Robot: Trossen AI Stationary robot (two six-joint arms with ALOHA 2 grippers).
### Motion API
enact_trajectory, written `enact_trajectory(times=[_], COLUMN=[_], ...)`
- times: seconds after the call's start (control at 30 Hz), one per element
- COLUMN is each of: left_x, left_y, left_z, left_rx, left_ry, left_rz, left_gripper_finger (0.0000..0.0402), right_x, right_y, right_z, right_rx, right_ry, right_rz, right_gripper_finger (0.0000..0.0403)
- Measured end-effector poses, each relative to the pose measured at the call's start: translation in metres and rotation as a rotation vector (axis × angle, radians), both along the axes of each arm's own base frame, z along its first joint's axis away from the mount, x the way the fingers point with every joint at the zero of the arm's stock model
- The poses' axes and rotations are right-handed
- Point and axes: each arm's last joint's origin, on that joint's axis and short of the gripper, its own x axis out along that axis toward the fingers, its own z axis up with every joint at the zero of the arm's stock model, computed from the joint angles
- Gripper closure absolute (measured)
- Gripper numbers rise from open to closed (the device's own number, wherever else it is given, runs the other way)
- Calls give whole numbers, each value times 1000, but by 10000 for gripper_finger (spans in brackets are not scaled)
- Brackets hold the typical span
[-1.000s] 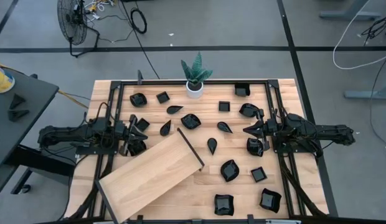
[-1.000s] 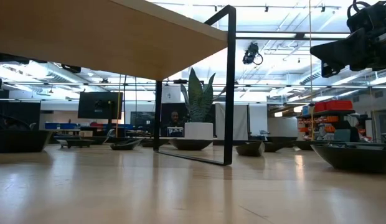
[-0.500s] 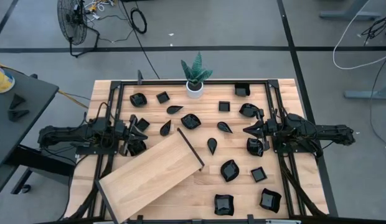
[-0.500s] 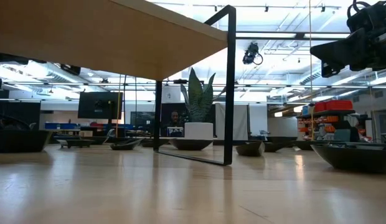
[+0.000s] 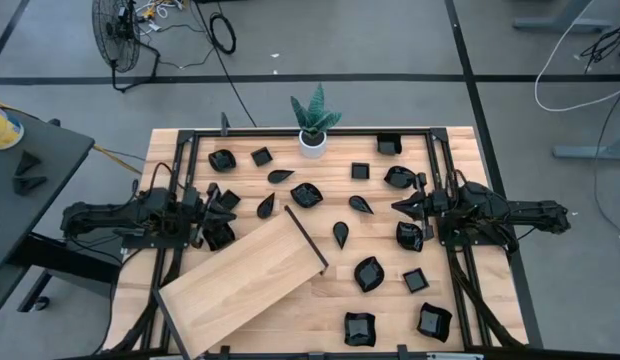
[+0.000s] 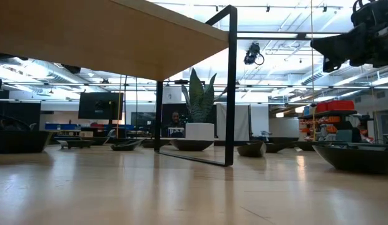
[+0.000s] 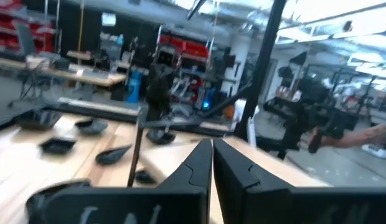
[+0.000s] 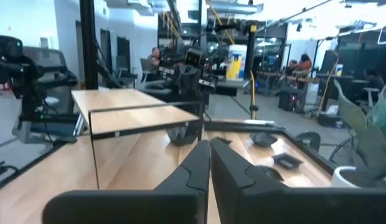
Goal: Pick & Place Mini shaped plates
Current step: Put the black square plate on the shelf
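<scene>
Both arms are starting to stir: against a second ago the left gripper [image 5: 208, 205] is swinging slightly toward the table's far side, and the right gripper [image 5: 398, 207] is lifting a touch in the low view, both with fingers pressed together and carrying nothing. The mini shaped plates [image 5: 310, 195] are lying scattered across the wooden table [image 5: 460, 290], none yet on the raised wooden board [image 5: 245, 277]. The right gripper is hanging between a rounded plate [image 5: 398, 177] on its far side and a wavy plate [image 5: 409, 236] on its near side; the left gripper is sitting just beside a square plate [image 5: 228, 199]. The potted plant [image 5: 313, 125] is standing at the far edge, an open workshop beyond.
</scene>
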Motion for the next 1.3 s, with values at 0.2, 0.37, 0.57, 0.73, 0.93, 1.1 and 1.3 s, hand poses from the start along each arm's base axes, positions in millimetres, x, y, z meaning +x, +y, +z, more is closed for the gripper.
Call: enact_trajectory(times=[0.2, 0.37, 0.57, 0.73, 0.93, 1.1, 1.3], left_x=[-6, -14, -27, -43, -65, -83, -105], left_y=[-1, -1, -1, -1, -1, 0, 0], left_z=[22, 46, 72, 94, 118, 134, 146], left_rx=[17, 25, 27, 26, 64, 65, 81], left_ry=[-61, -116, -85, -52, -34, -22, 34], left_rz=[-45, -43, -43, -43, -5, 32, 33], left_gripper_finger=[383, 383, 383, 383, 383, 383, 383], right_x=[-1, -1, -7, -21, -47, -73, -100], right_y=[0, 0, 0, 1, 2, 3, 4], right_z=[4, 5, 25, 51, 85, 110, 126], right_rx=[67, 144, 198, 211, 246, 263, 260], right_ry=[-42, -39, -17, 48, 108, 131, 198], right_rz=[16, 27, 32, 26, 22, 20, 11], right_gripper_finger=[382, 382, 382, 382, 382, 382, 382])
